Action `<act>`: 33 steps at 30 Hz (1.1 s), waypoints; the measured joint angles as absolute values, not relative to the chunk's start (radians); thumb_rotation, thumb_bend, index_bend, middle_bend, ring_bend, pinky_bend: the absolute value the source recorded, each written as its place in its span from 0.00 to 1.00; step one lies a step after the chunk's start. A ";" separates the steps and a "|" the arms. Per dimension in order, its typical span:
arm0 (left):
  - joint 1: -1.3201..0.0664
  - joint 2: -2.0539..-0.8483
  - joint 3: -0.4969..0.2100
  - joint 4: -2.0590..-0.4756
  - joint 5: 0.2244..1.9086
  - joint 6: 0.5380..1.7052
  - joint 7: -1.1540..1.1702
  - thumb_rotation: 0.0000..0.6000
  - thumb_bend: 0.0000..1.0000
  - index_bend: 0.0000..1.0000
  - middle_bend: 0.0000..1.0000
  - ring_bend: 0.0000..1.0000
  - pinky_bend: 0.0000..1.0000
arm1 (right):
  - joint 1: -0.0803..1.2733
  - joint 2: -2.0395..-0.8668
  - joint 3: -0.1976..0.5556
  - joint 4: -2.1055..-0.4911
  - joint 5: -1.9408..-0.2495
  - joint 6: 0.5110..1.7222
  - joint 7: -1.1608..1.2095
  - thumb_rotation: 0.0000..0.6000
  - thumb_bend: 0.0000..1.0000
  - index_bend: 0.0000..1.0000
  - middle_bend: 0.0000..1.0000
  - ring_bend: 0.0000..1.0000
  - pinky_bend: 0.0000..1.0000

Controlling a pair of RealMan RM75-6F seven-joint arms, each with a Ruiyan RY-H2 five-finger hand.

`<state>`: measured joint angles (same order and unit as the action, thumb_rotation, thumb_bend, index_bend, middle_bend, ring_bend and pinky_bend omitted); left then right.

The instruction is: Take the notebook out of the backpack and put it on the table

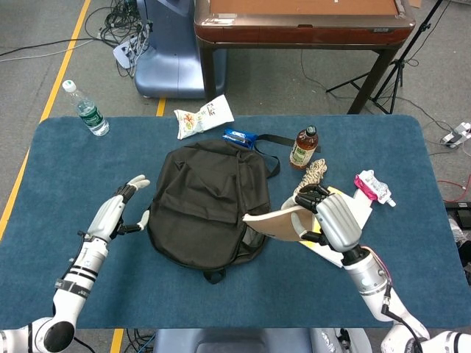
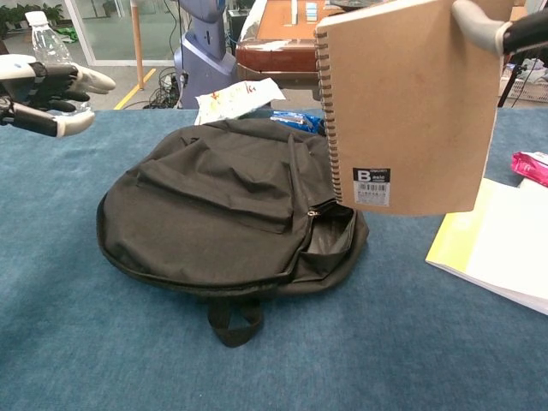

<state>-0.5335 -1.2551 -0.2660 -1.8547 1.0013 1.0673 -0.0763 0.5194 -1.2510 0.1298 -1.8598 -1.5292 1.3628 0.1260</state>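
Two hands were in play at this mark, and you had each of them off the table (image 1: 44, 184). Far left, a water bottle (image 1: 87, 109) stood near the table's back corner. Your left hand (image 1: 118, 208) hovered just beside the backpack's left edge, fingers (image 2: 86, 79) spread apart and holding nothing, not touching the fabric. The backpack (image 1: 202, 198) lay flat and slumped at the middle of the blue table, its side zip gaping toward the front right, a strap loop sticking out at the near edge. Behind it sat a snack packet (image 1: 204, 115) and a small blue wrapper (image 1: 238, 136). Right of the bag, you had the notebook (image 2: 407, 107) fully clear of the backpack and raised in the air, spiral binding on its left side, barcode label low on the brown cover. Your right hand (image 1: 333, 215) gripped it at its right edge, fingers curled over the cover. Behind that hand stood a brown bottle (image 1: 302, 148) and a coil of rope (image 1: 315, 172). Under the hand lay a yellow-edged book (image 2: 501, 244); a pink pouch (image 1: 372, 185) lay further right.
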 measured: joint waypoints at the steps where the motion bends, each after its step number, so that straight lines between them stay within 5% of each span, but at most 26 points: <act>1: -0.529 -1.251 -0.263 -1.855 1.002 1.068 -0.079 1.00 0.41 0.14 0.04 0.00 0.00 | 0.522 -1.254 0.132 -1.856 -1.515 1.346 0.145 1.00 0.67 0.89 0.70 0.58 0.33; 9: -0.503 -1.227 -0.254 -1.852 1.010 1.089 -0.094 1.00 0.41 0.14 0.03 0.00 0.00 | 0.576 -1.317 0.180 -1.760 -1.360 1.178 0.276 1.00 0.67 0.86 0.63 0.52 0.33; 11: -0.499 -1.222 -0.253 -1.854 1.011 1.091 -0.097 1.00 0.40 0.14 0.03 0.00 0.00 | 0.593 -1.335 0.193 -1.721 -1.319 1.136 0.285 1.00 0.65 0.75 0.55 0.44 0.32; 16: -0.490 -1.214 -0.252 -1.854 1.014 1.097 -0.104 1.00 0.37 0.14 0.00 0.00 0.00 | 0.632 -1.367 0.225 -1.643 -1.231 1.044 0.286 1.00 0.33 0.07 0.08 0.06 0.15; 18: -0.486 -1.214 -0.250 -1.851 1.021 1.102 -0.106 1.00 0.35 0.14 0.00 0.00 0.00 | 0.644 -1.384 0.242 -1.614 -1.199 1.034 0.270 1.00 0.25 0.00 0.01 0.01 0.08; 28: -0.472 -1.191 -0.246 -1.821 1.023 1.108 -0.101 1.00 0.34 0.14 0.00 0.00 0.00 | 0.630 -1.386 0.280 -1.595 -1.195 1.124 0.169 1.00 0.22 0.00 0.01 0.00 0.00; 33: -0.452 -1.178 -0.229 -1.785 1.084 1.145 -0.088 1.00 0.34 0.14 0.00 0.00 0.00 | 0.581 -1.320 0.268 -1.659 -1.224 1.193 0.118 1.00 0.28 0.23 0.27 0.15 0.13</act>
